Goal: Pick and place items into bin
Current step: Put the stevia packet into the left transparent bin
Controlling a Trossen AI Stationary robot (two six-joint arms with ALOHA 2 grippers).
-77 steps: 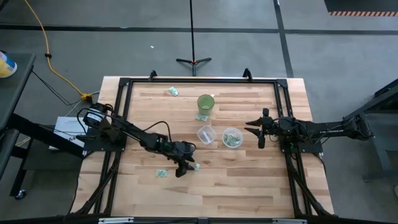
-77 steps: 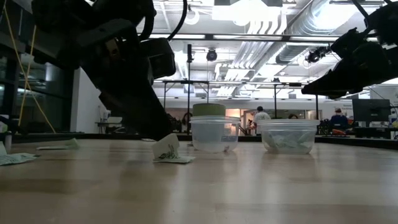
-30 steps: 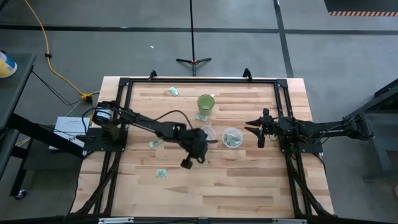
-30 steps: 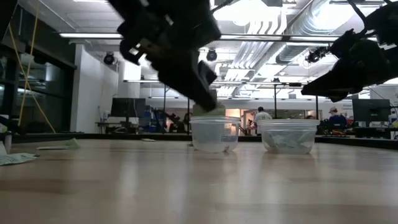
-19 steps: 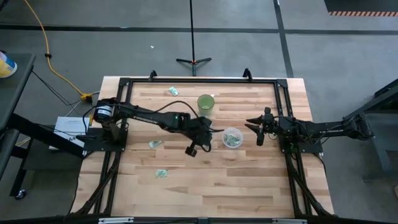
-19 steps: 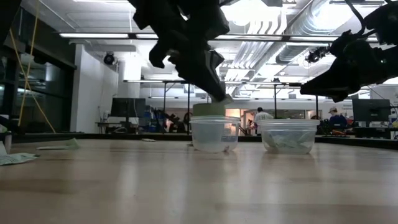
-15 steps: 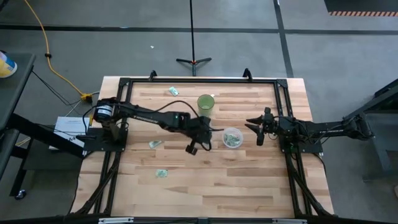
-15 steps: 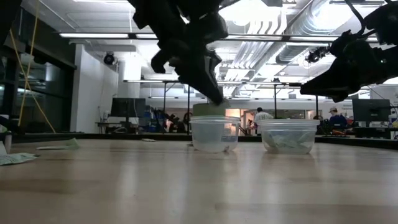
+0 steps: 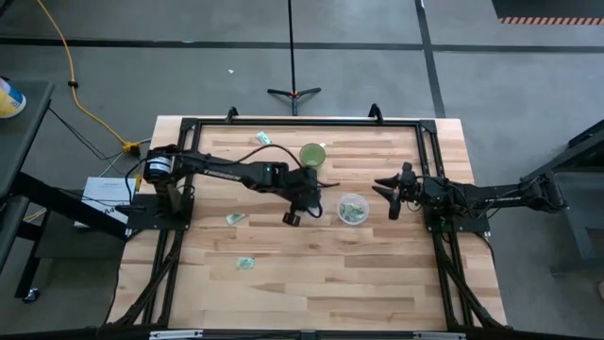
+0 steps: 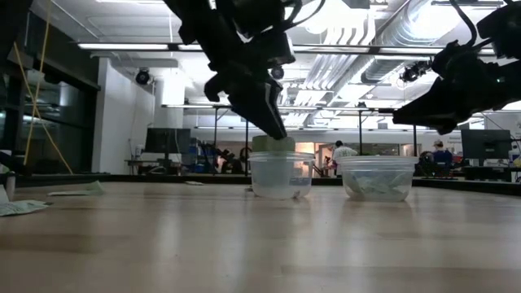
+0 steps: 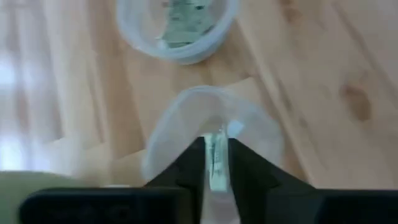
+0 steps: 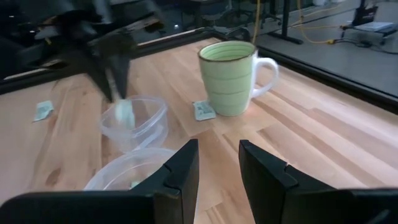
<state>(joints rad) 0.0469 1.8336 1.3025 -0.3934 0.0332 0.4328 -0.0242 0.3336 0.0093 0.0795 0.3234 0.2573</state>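
My left gripper (image 11: 216,144) hangs over a small clear bin (image 11: 168,134) near the table's middle, its fingers slightly apart. A pale green-and-white packet (image 11: 216,167) stands edge-on between the fingertips, above the bin's opening; in the right wrist view the packet (image 12: 124,113) shows just below them. A second clear bin (image 9: 352,209) to the right holds several packets. Loose packets lie flat on the table at the far left (image 9: 263,139), the left (image 9: 233,218) and the near left (image 9: 245,263). My right gripper (image 9: 393,198) waits open, right of the bins. My left gripper has the packet (image 11: 216,167) between its fingertips, which point down from above over the bin. I cannot tell whether the fingers touch it. The packet is clear of the table, over the bin's opening.
A green cup (image 9: 312,156) stands just beyond the bins, with one packet (image 12: 203,110) lying at its foot. A black frame (image 9: 189,127) runs round the table's edges. Bare wood lies toward the near edge.
My left gripper has carried the packet toward the table's far edge and a little right, from the near side of the clear bin to above its opening, and has risen higher above the table.
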